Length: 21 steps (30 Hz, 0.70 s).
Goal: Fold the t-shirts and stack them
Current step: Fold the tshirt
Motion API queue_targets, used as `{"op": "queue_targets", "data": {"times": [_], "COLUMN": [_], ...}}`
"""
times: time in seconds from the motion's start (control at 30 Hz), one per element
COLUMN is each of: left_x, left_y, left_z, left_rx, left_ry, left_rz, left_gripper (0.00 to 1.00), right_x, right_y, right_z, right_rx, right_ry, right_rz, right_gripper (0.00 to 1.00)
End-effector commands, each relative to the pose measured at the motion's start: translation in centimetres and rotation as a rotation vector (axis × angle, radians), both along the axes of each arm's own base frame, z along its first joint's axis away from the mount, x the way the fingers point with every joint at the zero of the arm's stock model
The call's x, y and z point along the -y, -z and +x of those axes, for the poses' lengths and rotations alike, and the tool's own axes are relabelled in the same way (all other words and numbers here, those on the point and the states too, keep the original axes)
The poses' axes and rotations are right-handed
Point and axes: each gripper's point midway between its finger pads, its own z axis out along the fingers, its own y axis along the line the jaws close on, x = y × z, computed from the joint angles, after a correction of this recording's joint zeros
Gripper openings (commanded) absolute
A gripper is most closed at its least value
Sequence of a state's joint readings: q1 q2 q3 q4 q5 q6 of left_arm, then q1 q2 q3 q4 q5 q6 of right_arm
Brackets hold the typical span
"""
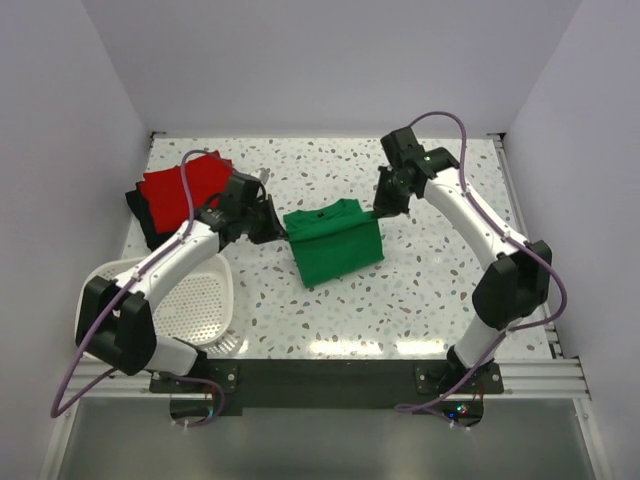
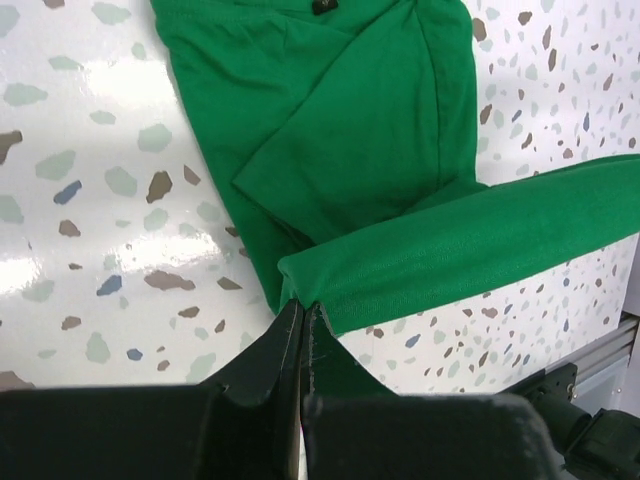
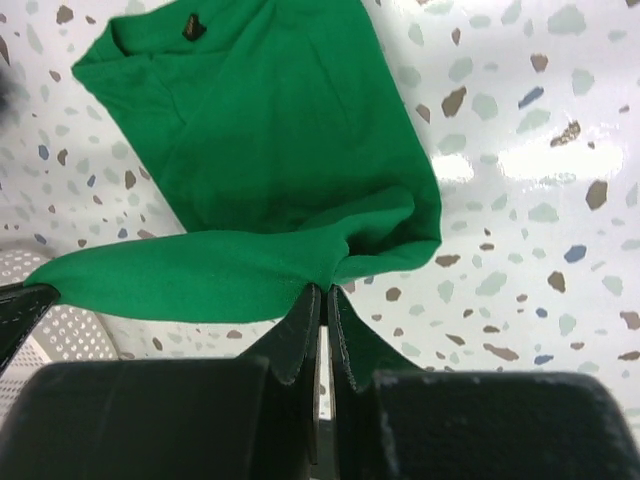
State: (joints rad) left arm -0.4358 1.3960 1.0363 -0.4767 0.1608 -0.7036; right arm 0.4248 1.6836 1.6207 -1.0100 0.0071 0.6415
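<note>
I can't read any text, number or brand on my feeds. The only candidate is a small dark label (image 3: 190, 27) sewn at the neck of the green t-shirt (image 3: 270, 140). In the right wrist view any print on it is too small for me to make out. In the left wrist view it is cut off by the top edge.

a: the green t-shirt (image 1: 335, 242) is soft cloth, matt, a fine smooth knit with a stitched hem.
b: the red t-shirt (image 1: 185, 185) and black t-shirt (image 1: 145, 220) at far left look like the same matt cloth. the table (image 1: 440, 290) is glossy, speckled like stone, with light glaring off it.
a: the basket (image 1: 205, 300) at near left is white plastic, holed, faintly shiny. the near rail (image 1: 540, 375) is bare silvery metal.
</note>
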Motion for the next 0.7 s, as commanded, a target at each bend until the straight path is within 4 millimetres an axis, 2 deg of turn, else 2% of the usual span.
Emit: {"op": "queue_targets", "data": {"times": [0.0, 0.07, 0.1, 0.13, 0.17, 0.2, 0.27, 0.3, 0.37, 0.47, 0.67], "left_x": [-0.1, -0.2, -0.1, -0.1, -0.2, -0.2, -0.5, -0.4, -0.6, -0.8, -2.2], "left_y": [-1.3, -0.3, -0.5, 0.2, 0.3, 0.1, 0.9, 0.6, 1.5, 1.7, 2.6], "left_z": [2.7, 3.4, 3.9, 4.3, 4.7, 5.2, 6.0, 6.6, 7.3, 8.8, 10.2], "left_rx": [0.068, 0.045, 0.052, 0.035, 0.034, 0.041, 0.026, 0.035, 0.016, 0.017, -0.003], "left_ry": [0.023, 0.023, 0.025, 0.022, 0.017, 0.014, 0.004, 0.000, -0.009, -0.024, -0.089], "left_rz": [-0.008, 0.003, 0.005, 0.012, 0.016, 0.017, 0.028, 0.028, 0.040, 0.053, 0.089], "left_gripper": [0.00, 0.00, 0.00, 0.00, 0.00, 0.00, 0.00, 0.00, 0.00, 0.00, 0.00], "right_x": [0.4, 0.3, 0.1, 0.1, 0.1, 0.0, 0.1, 0.0, 0.2, 0.1, -0.1], "right_y": [-1.4, -0.5, -0.9, -0.8, 0.1, -0.3, 0.1, 0.6, 0.9, 1.8, 3.4], "right_z": [3.1, 4.0, 4.7, 5.0, 5.6, 6.2, 7.0, 7.6, 8.2, 9.3, 11.1], "right_rx": [0.075, 0.056, 0.070, 0.067, 0.049, 0.061, 0.058, 0.050, 0.042, 0.031, 0.007], "right_ry": [0.002, 0.000, -0.005, -0.005, -0.002, 0.000, 0.002, 0.002, 0.005, 0.001, -0.007], "right_rz": [-0.019, -0.030, -0.028, -0.029, -0.037, -0.032, -0.036, -0.037, -0.040, -0.045, -0.042], "right_gripper": [0.00, 0.00, 0.00, 0.00, 0.00, 0.00, 0.00, 0.00, 0.00, 0.00, 0.00]}}
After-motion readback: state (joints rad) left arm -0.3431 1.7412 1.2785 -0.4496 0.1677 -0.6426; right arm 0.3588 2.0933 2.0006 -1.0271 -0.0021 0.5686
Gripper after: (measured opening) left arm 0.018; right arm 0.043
